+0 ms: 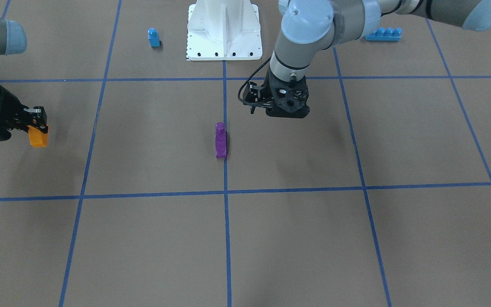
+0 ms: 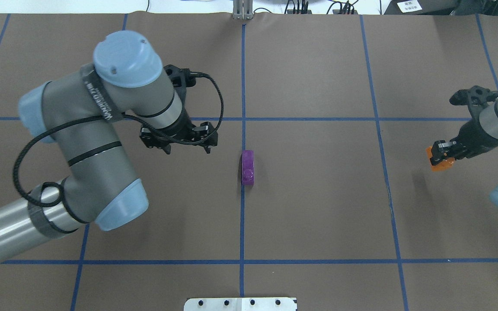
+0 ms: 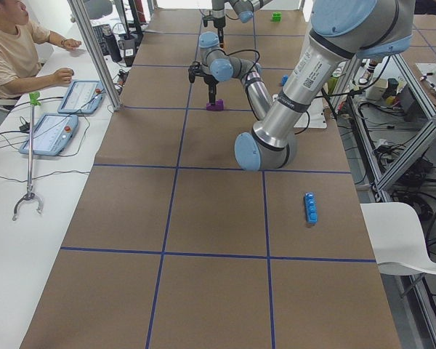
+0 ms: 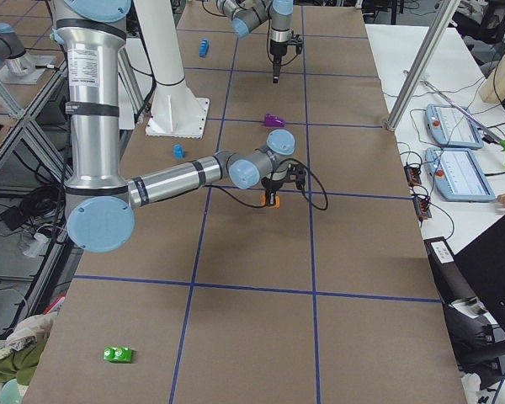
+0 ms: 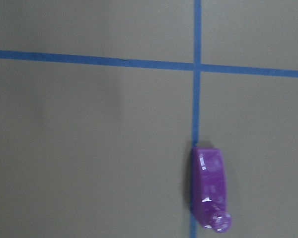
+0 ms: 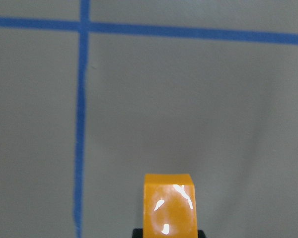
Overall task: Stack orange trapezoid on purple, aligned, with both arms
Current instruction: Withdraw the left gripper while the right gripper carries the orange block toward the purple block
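Observation:
The purple brick [image 2: 247,167] lies on its side on the table on the centre blue tape line; it also shows in the front view [image 1: 220,140] and in the left wrist view [image 5: 211,191]. My left gripper [image 2: 187,150] hovers above the table beside it, on the robot's left; its jaws look open and empty [image 1: 287,113]. My right gripper [image 2: 441,154] is far out on the robot's right, shut on the orange trapezoid [image 2: 442,163], which it holds just above the table [image 1: 38,137]. The right wrist view shows the orange trapezoid [image 6: 169,208] between the jaws.
The white base pedestal [image 1: 224,30] stands at the robot's side of the table. A small blue single-stud brick [image 1: 154,37] and a long blue brick [image 1: 383,34] flank it. A green brick [image 4: 118,354] lies far off. Blue tape lines grid the brown table.

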`<state>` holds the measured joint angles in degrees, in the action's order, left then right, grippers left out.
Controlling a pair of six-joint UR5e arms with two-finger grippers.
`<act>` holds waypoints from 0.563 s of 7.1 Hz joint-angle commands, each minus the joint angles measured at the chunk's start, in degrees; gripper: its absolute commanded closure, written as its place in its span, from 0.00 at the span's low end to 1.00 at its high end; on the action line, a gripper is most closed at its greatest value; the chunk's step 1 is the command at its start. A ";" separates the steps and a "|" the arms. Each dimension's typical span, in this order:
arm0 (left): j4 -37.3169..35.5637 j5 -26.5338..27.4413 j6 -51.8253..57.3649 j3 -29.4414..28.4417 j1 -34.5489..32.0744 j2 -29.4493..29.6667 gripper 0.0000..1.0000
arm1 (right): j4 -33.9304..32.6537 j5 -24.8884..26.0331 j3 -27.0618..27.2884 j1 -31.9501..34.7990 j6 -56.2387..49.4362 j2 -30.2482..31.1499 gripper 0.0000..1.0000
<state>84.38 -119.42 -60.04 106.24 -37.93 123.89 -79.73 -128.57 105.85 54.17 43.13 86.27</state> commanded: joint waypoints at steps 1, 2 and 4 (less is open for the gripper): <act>0.34 -2.72 8.70 8.78 -3.97 -14.85 0.00 | -5.87 3.05 0.07 -6.05 11.49 -13.26 1.00; 0.26 -2.22 10.28 9.33 -4.34 -16.13 0.00 | -6.84 5.85 -2.20 -10.10 18.33 -20.54 1.00; 0.26 -2.22 10.39 9.16 -4.34 -16.67 0.00 | -13.93 12.69 -5.73 -17.39 23.75 -33.66 1.00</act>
<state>84.64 -121.62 -49.98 115.29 -42.15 107.80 -89.92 -120.38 101.77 41.22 64.07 59.65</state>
